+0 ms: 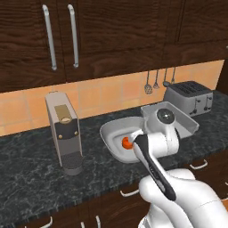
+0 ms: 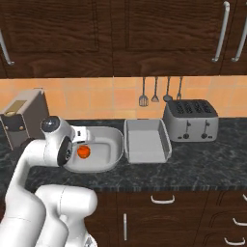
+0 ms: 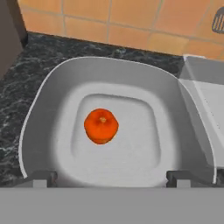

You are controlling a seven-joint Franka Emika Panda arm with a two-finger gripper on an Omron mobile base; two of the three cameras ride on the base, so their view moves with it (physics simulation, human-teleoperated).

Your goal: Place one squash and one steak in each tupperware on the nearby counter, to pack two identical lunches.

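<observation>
Dark speckled bench (image 2: 202, 169) runs under wooden wall cabinets and an orange tiled backsplash. Two tubs sit side by side on it: the wide tub (image 3: 43, 105) and the rectangular tub (image 2: 147, 141), rims almost touching.

One squash (image 3: 101, 126) rests on the wide tub's floor, slightly toward 9 o'clock of centre in the hand view, clear of every wall. No steak is visible in either tub, and the rectangular tub looks bare.

The gripper (image 3: 111, 177) hangs above the near rim of the wide tub. Its fingers (image 3: 41, 178) stand spread wide with nothing between them.

Procedure, as judged: the squash appears delivered, so the step in hand is withdrawal.
1. Lift straight up until the fingertips clear the rim.
2. Do not sweep sideways while low; the tub is light and a fingertip catching the wall could drag it.
3. Swing away only once above rim height.

Clearances: a coffee machine (image 1: 63, 129) stands near the wide tub at 9 o'clock in the left base view. A toaster (image 2: 190, 119) stands just beyond the rectangular tub at 3 o'clock in the right base view, with utensils (image 2: 155, 91) hanging above. Open bench lies toward the front edge.
</observation>
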